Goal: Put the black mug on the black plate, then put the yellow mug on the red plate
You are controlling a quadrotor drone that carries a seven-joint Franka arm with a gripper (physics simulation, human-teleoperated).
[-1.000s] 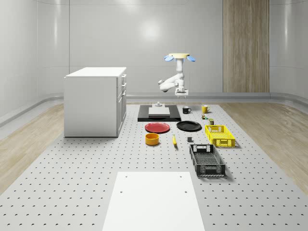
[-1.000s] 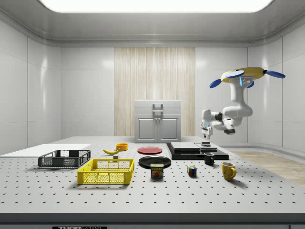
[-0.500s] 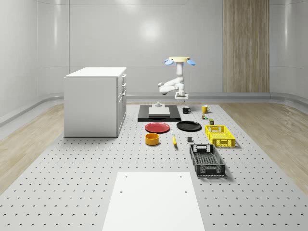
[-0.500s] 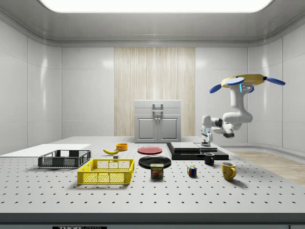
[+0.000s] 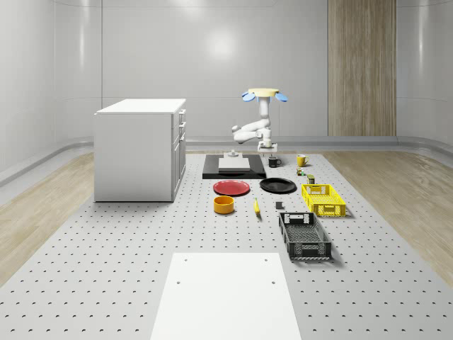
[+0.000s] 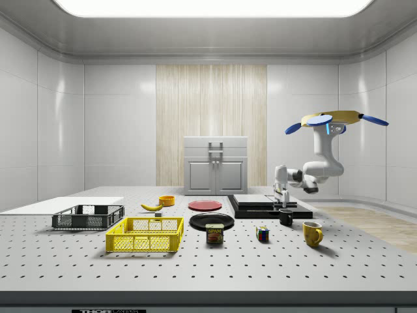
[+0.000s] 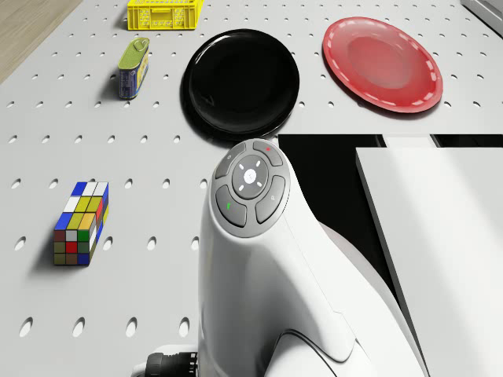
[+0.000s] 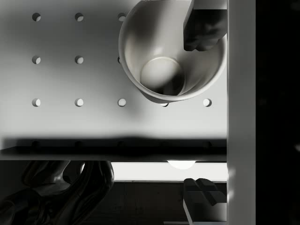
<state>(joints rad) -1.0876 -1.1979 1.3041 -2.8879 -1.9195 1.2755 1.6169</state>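
The black mug (image 5: 274, 161) stands on the table beside the dark base slab, and the wrist view looks straight down into its pale inside (image 8: 171, 56). My gripper (image 5: 267, 148) hangs just above it (image 6: 281, 201) and is open: one fingertip (image 8: 204, 28) is over the mug's mouth, the other (image 8: 201, 192) is past its rim over the slab. The drone (image 5: 263, 93) hovers above the table's far end (image 6: 335, 119). The yellow mug (image 5: 301, 160) stands a little to the whole-scene view's right (image 6: 312, 233). The black plate (image 5: 277, 185) and the red plate (image 5: 232, 188) lie side by side nearer the front (image 7: 242, 78) (image 7: 383, 63).
A white block on the dark slab (image 5: 233, 166) is right beside the black mug. A Rubik's cube (image 7: 78, 222), a can (image 7: 134, 69) and a yellow basket (image 5: 323, 200) lie near the plates. A black crate (image 5: 304, 235), an orange bowl (image 5: 224, 205) and a white cabinet (image 5: 140, 149) stand further off.
The drone has sunk lower and the arm has brought the open gripper down from well above the black mug to just over its rim. Mugs and plates have not moved.
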